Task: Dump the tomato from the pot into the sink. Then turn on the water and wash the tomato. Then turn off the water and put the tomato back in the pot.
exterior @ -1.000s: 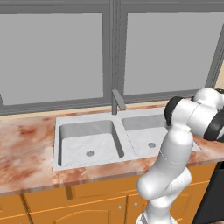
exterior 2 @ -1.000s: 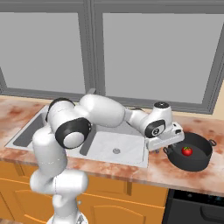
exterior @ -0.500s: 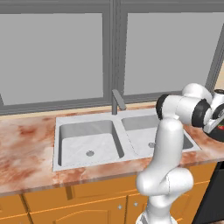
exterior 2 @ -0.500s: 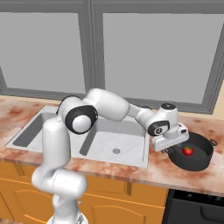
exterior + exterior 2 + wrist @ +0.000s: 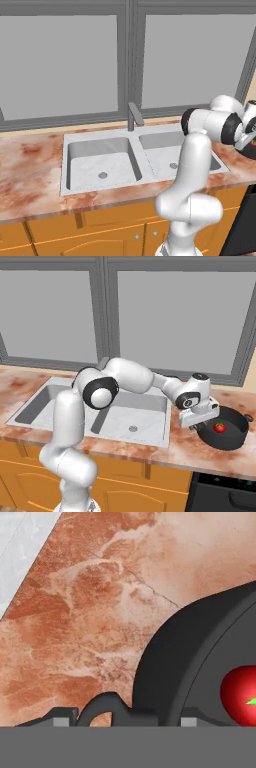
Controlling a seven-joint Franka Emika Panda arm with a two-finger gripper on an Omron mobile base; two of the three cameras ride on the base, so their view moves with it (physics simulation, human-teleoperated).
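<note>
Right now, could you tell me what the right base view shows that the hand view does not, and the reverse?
The right base view takes in both basins of the sink, the windows, the arm, and the whole pot on the counter to the right of the sink, with the gripper at the pot's left rim. The hand view shows, close up, a looped handle on the pot's near side, between the fingertips. Both show the tomato inside the pot.
</note>
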